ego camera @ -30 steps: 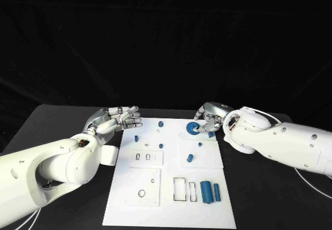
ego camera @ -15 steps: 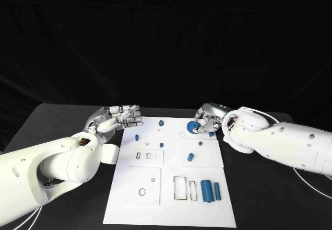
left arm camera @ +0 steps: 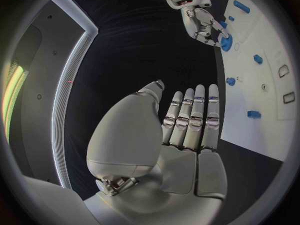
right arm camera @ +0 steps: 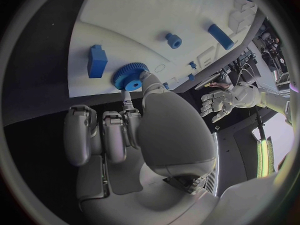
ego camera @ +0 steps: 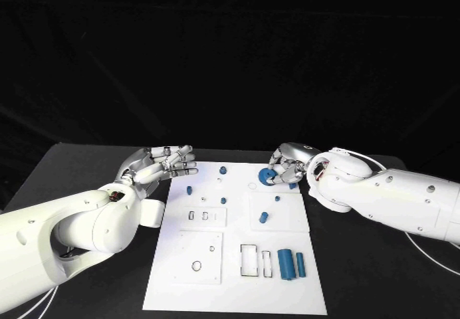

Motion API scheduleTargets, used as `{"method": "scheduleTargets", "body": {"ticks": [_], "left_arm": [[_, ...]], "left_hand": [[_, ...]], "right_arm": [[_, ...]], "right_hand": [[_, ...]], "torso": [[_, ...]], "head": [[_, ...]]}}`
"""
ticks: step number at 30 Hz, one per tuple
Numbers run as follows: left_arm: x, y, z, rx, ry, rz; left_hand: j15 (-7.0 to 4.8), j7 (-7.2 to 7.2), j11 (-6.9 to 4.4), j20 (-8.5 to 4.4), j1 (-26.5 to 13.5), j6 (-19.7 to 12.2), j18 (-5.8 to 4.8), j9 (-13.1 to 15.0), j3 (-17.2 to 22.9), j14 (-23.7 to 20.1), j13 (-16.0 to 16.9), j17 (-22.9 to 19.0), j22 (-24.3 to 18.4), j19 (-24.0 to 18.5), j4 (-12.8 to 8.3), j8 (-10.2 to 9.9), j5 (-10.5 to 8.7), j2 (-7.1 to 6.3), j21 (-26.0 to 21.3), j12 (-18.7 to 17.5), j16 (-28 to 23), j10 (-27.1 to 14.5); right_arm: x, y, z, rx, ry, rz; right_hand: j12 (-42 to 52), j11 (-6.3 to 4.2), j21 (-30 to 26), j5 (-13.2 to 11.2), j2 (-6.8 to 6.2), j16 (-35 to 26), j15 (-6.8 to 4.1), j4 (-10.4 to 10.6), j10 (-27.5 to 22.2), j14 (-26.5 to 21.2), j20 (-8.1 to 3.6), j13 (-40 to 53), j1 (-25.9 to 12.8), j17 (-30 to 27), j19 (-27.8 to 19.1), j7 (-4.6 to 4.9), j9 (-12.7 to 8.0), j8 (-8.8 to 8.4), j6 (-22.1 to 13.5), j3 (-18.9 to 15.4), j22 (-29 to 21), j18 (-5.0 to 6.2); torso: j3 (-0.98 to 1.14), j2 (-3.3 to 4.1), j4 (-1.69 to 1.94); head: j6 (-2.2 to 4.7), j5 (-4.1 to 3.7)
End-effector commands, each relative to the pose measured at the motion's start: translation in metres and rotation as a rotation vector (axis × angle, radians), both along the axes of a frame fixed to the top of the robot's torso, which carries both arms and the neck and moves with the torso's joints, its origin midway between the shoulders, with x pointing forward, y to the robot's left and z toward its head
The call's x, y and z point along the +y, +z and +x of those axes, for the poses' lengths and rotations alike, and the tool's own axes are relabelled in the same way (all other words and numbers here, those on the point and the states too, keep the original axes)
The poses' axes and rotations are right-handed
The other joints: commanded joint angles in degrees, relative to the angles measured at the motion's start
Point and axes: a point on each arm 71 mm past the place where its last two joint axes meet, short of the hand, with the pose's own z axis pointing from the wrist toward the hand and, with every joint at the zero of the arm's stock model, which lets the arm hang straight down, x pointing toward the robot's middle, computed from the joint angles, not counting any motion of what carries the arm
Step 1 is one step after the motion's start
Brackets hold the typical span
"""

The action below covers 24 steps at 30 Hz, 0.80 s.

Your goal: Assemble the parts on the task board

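the task board (ego camera: 234, 292) is laid flat in the middle of the black table (ego camera: 86, 169), its long side running away from the robot. a blue gear (ego camera: 266, 176) is pinched between the fingertips of the right hand (ego camera: 288, 166) at the far right part of the board; whether the gear touches the board cannot be told. in the right wrist view the gear (right arm camera: 129, 77) is seen gripped at its hub by the thumb and a finger, while the other fingers (right arm camera: 103, 135) are curled in beside it. the left hand (ego camera: 158, 166) is held above the table just beside the board's far left edge, with nothing in it and its fingers spread; in the left wrist view the fingers (left arm camera: 190, 117) are seen stretched out side by side. 2 blue cylinders (ego camera: 290, 264) are laid next to each other near the board's near right corner, a blue block (ego camera: 262, 216) is seen on the board's right half, and small blue pegs (ego camera: 223, 171) are seen standing further back.
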Motion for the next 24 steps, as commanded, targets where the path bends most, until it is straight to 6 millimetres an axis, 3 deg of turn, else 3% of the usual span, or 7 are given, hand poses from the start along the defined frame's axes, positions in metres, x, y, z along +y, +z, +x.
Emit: {"method": "scheduleTargets", "body": {"ticks": [1,7,14,19,24], "left_arm": [[-0.002,0.001,0.000,-0.006,-0.018,-0.008],[-0.002,0.001,0.000,-0.004,-0.018,-0.008],[-0.001,0.001,0.000,-0.003,-0.016,-0.007],[-0.001,0.001,0.001,-0.002,-0.016,-0.006],[-0.001,0.001,0.001,0.000,-0.016,-0.006]], "left_hand": [[0.32,0.18,0.30,-0.20,0.49,-0.07,0.67,-0.04,0.26,0.10,-0.07,0.05,0.07,0.27,-0.22,-0.20,-0.19,-0.05,0.38,-0.20,-0.29,-0.04],[0.32,0.18,0.30,-0.20,0.49,-0.07,0.67,-0.04,0.26,0.10,-0.07,0.05,0.07,0.27,-0.22,-0.20,-0.19,-0.05,0.38,-0.20,-0.29,-0.04],[0.32,0.19,0.31,-0.21,0.54,-0.07,0.67,-0.04,0.28,0.12,-0.07,0.05,0.07,0.27,-0.25,-0.24,-0.19,-0.02,0.39,-0.25,-0.33,-0.04],[0.32,0.19,0.31,-0.21,0.54,-0.07,0.67,-0.04,0.28,0.12,-0.07,0.05,0.07,0.27,-0.25,-0.24,-0.19,-0.02,0.40,-0.26,-0.33,-0.05],[0.33,0.21,0.33,-0.20,0.54,-0.12,0.67,-0.05,0.29,0.12,-0.08,0.05,0.07,0.27,-0.24,-0.30,-0.20,0.01,0.41,-0.32,-0.37,-0.09]], "right_arm": [[0.002,-0.001,-0.001,-0.036,0.006,-0.019],[0.004,0.004,-0.002,-0.100,-0.004,-0.003],[0.009,0.008,-0.006,-0.164,0.005,0.001],[0.021,0.013,-0.015,-0.218,0.047,0.001],[0.043,0.019,-0.027,-0.274,0.112,-0.010]], "right_hand": [[1.20,-0.64,0.62,-0.95,0.53,0.44,-0.38,-0.46,1.45,5.68,-0.15,8.48,1.42,13.81,0.76,-0.65,0.40,1.01,2.01,1.09,5.16,-0.76],[2.17,-1.30,1.46,-2.03,0.91,0.63,-0.95,-0.74,2.19,5.77,-0.69,9.50,1.88,14.22,1.45,-1.40,0.72,1.55,3.70,2.42,6.29,-1.03],[2.24,-1.45,1.76,-2.03,0.91,0.70,-1.09,-0.83,2.25,5.81,-0.83,9.59,2.00,14.39,1.69,-1.55,0.77,1.55,3.97,2.83,6.69,-1.12],[2.24,-1.47,1.80,-1.83,0.79,0.67,-1.13,-0.74,2.25,5.80,-0.91,9.60,1.85,14.33,1.72,-1.53,0.74,1.40,3.92,3.00,6.75,-1.14],[2.19,-1.46,1.90,-1.65,0.30,0.66,-1.17,-0.62,2.22,5.79,-0.99,9.57,1.56,14.30,1.81,-1.50,0.68,1.12,3.89,3.20,6.91,-1.18]], "torso": [[-0.01,-0.01,0.00],[0.00,0.00,0.03],[-0.02,-0.04,0.03],[0.03,-0.02,0.06],[-0.08,-0.06,0.01]], "head": [[-0.02,-0.06],[-0.11,0.05],[0.09,0.20],[0.20,0.44],[0.25,0.59]]}}
